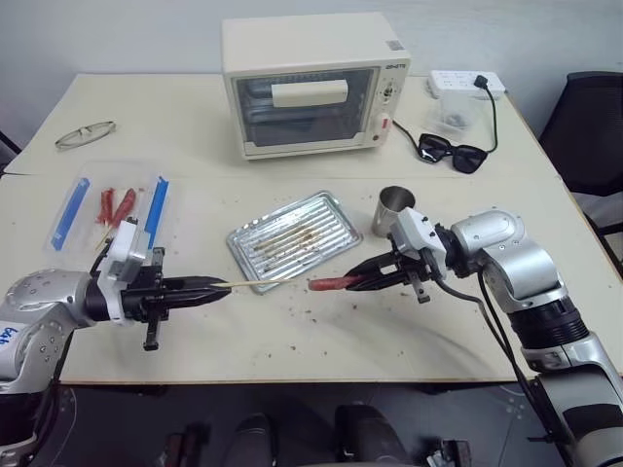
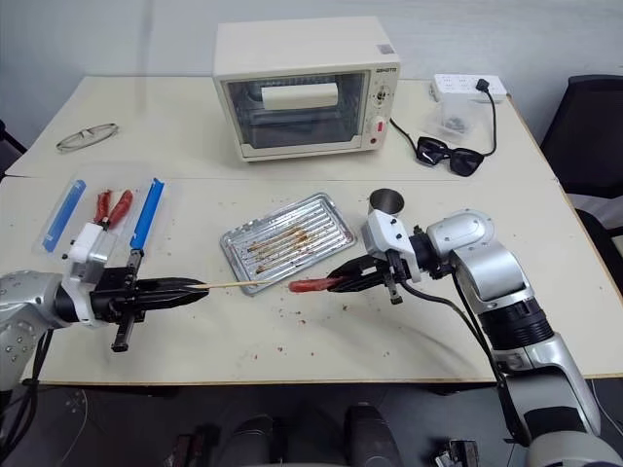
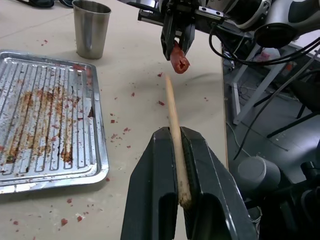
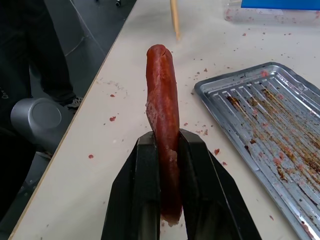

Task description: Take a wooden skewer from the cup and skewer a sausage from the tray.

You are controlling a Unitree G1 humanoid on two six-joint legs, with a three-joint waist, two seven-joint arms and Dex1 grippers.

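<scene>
Above the table's near edge, the wooden skewer [image 1: 255,282] is clamped in the left gripper [image 1: 216,287], its tip aimed at the sausage [image 1: 328,284], still a short gap away. That sausage is pinched by the right gripper [image 1: 362,279], just in front of the tray [image 1: 336,210] and the cup [image 1: 394,208].

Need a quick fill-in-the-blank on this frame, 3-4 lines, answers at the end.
1. The left gripper is shut on the ____.
2. The right gripper holds the ____ above the table, free end toward the other gripper.
3. The tray holds only crumbs and stains; the steel ____ stands beside it.
4. Behind the tray, the toaster oven's door is ____.

Missing words: wooden skewer; sausage; cup; closed
</scene>
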